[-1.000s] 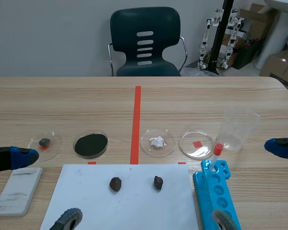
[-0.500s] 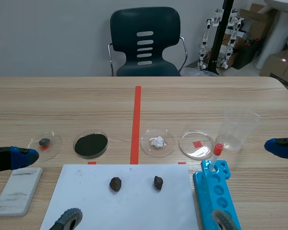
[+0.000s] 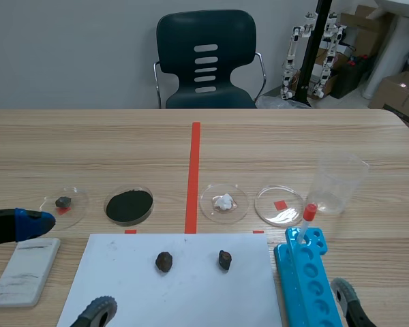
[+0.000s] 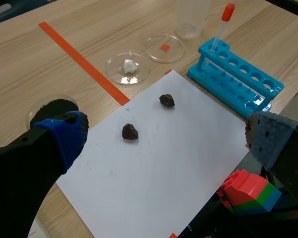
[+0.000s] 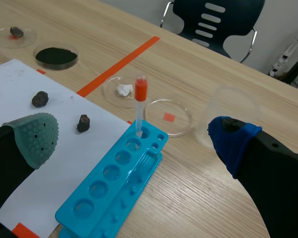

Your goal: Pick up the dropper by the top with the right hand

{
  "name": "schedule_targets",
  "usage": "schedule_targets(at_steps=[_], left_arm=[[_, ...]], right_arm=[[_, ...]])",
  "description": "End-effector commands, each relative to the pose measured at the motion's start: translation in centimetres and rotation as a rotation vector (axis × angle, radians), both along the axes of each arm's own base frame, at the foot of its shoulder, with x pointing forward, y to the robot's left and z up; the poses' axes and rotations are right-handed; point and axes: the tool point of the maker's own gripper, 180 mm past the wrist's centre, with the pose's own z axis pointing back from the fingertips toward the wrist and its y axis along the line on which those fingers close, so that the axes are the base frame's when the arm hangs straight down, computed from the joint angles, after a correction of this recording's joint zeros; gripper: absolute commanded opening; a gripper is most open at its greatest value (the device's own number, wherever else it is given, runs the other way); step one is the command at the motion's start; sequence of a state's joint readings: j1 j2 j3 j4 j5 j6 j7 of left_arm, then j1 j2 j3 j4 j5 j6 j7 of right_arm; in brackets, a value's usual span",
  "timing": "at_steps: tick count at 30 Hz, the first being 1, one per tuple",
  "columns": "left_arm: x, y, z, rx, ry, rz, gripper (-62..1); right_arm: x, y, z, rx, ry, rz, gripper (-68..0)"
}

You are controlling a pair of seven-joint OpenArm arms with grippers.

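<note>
Right wrist view, right gripper (image 5: 135, 139) wide open, shifted right since 1 s ago, dropper (image 5: 140, 91) upright in rack (image 5: 107, 191)

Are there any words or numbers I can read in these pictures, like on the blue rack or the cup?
No text can be read anywhere.
The blue rack: plain, no writing.
The clear cup: no marks that show.
The cardboard box behind the table: any label is too small and blurred to read.
</note>
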State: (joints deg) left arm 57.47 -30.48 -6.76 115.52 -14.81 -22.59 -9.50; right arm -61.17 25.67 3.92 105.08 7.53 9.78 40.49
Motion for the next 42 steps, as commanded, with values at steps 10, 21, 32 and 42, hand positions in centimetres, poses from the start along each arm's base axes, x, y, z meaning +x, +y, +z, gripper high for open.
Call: schedule_targets(at_steps=[10, 21, 32, 42], left_arm=[[-0.1, -0.3, 0.6, -0.029, -0.006, 0.002, 1.4], [-0.1, -0.3, 0.6, -0.029, -0.006, 0.002, 1.4], [-0.1, -0.3, 0.6, -0.029, -0.006, 0.002, 1.4], [-0.1, -0.3, 0.6, -0.029, -0.006, 0.002, 1.4]], right_arm=[[3.5, 1.1, -0.5, 0.113, -0.091, -0.029, -3.7], [6.4, 2.1, -1.4, 0.145, -0.158, -0.068, -3.7], [7.6, 3.3, -2.3, 0.137, -0.165, -0.055, -3.7], [8.1, 3.5, -3.3, 0.132, -0.128, -0.06, -16.6]])
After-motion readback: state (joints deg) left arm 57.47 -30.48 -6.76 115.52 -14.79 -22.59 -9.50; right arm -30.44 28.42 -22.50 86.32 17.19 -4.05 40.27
